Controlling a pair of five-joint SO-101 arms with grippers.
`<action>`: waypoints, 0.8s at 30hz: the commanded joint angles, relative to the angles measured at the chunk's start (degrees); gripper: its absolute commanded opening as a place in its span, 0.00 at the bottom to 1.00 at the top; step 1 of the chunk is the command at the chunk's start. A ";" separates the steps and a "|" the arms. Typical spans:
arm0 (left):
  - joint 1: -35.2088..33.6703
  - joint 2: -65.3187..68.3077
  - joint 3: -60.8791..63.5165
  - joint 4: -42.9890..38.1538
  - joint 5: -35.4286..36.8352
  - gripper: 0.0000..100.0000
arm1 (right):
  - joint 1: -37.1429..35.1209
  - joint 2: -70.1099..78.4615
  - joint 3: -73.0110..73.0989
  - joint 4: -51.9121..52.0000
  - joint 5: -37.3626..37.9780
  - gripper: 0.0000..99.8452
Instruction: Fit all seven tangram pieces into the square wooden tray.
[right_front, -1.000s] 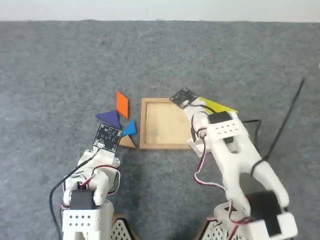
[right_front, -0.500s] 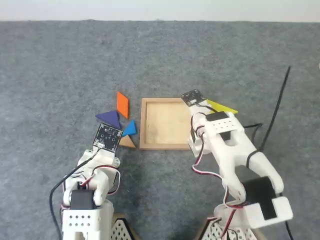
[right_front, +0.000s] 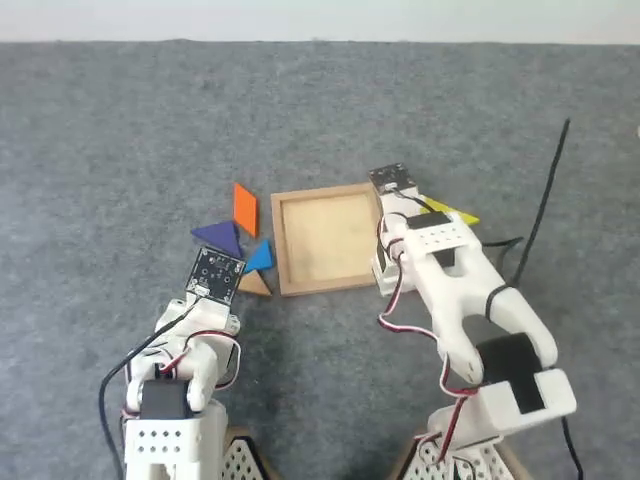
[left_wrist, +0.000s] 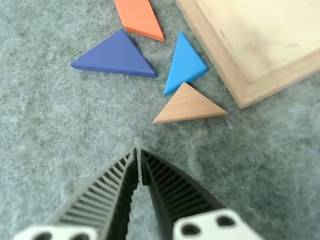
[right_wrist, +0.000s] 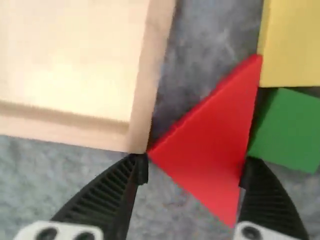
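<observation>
Tray (right_front: 278, 245) empty on counter (right_front: 120, 120); red triangle (right_wrist: 205, 150) flat just right of it, between widely spread jaws of right tool (right_wrist: 194, 170), unheld. Likely light, stiff, thin, slick: pinch low across straight edges. Left tool (left_wrist: 138, 155) closed, empty, near tan triangle (left_wrist: 189, 105).

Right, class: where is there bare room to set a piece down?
Free: inside the tray and the grey mat beyond it. Crowded: left of the tray, four pieces; right of it, the right gripper around the red triangle.

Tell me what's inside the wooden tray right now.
Only bare wood floor shows in the tray, no pieces. The right gripper overhangs its right rim, hiding that edge from above.
</observation>
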 joint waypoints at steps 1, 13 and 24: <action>-0.18 -0.97 -0.40 0.26 0.09 0.01 | -2.95 0.31 -4.66 -0.48 -3.52 0.30; -0.18 -0.97 -0.40 0.26 0.09 0.01 | -1.98 0.84 -5.01 -2.24 -12.66 0.30; -0.18 -0.97 -0.40 0.26 0.09 0.01 | -1.71 0.92 -3.08 -1.71 -12.66 0.30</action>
